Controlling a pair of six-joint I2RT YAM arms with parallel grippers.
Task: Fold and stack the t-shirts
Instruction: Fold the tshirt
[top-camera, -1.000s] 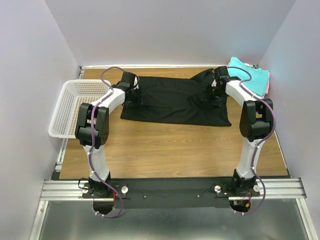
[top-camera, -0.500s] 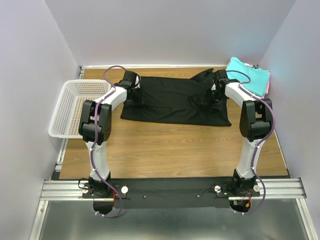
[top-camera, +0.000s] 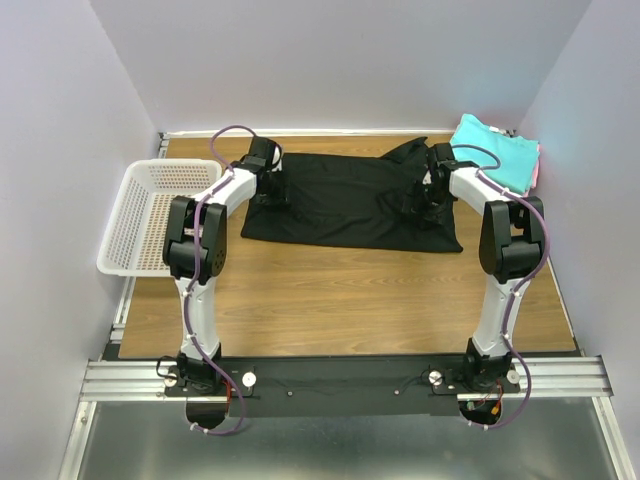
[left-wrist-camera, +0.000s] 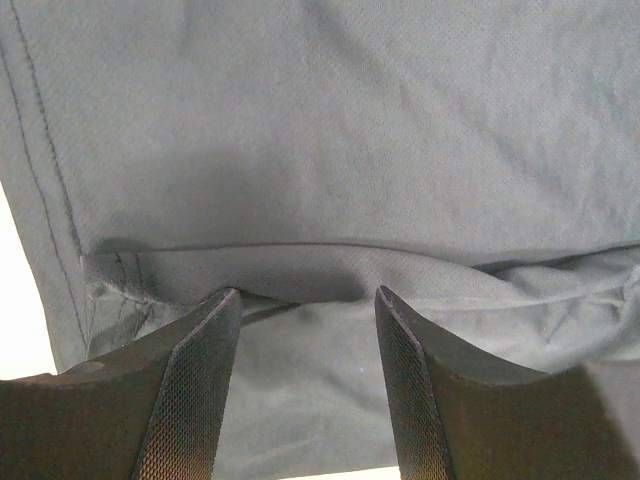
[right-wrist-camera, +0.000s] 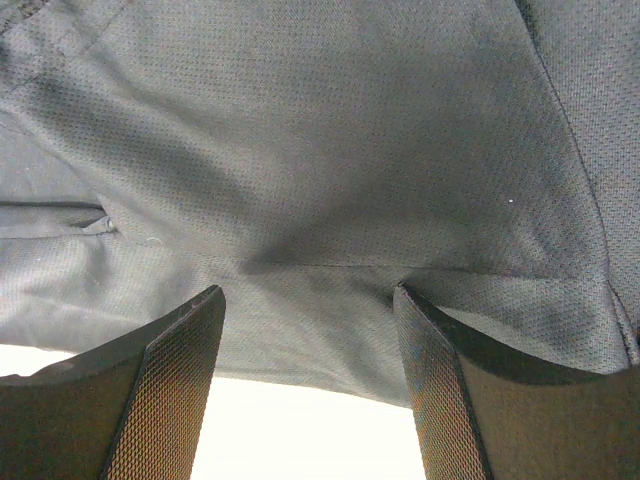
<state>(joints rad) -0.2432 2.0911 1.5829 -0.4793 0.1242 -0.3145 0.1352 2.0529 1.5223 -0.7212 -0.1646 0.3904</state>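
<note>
The large black t-shirt (top-camera: 350, 203) lies spread across the far middle of the table, its right end bunched up. My left gripper (top-camera: 270, 190) is over the shirt's left edge; in the left wrist view it (left-wrist-camera: 305, 300) is open, with a fold of the black cloth (left-wrist-camera: 320, 150) between and ahead of the fingers. My right gripper (top-camera: 425, 195) is over the shirt's right end; in the right wrist view it (right-wrist-camera: 310, 295) is open over the black cloth (right-wrist-camera: 320, 130) near its hem. A folded teal t-shirt (top-camera: 497, 150) lies at the far right corner on a pink one (top-camera: 536, 165).
A white lattice basket (top-camera: 150, 215) stands at the table's left edge. Purple walls close in the left, back and right sides. The wooden table (top-camera: 340, 300) stretches in front of the shirt to the arms' base rail.
The left arm has shifted slightly to the right and forward over the shirt's left edge. The right gripper has barely moved. The shirt lies the same.
</note>
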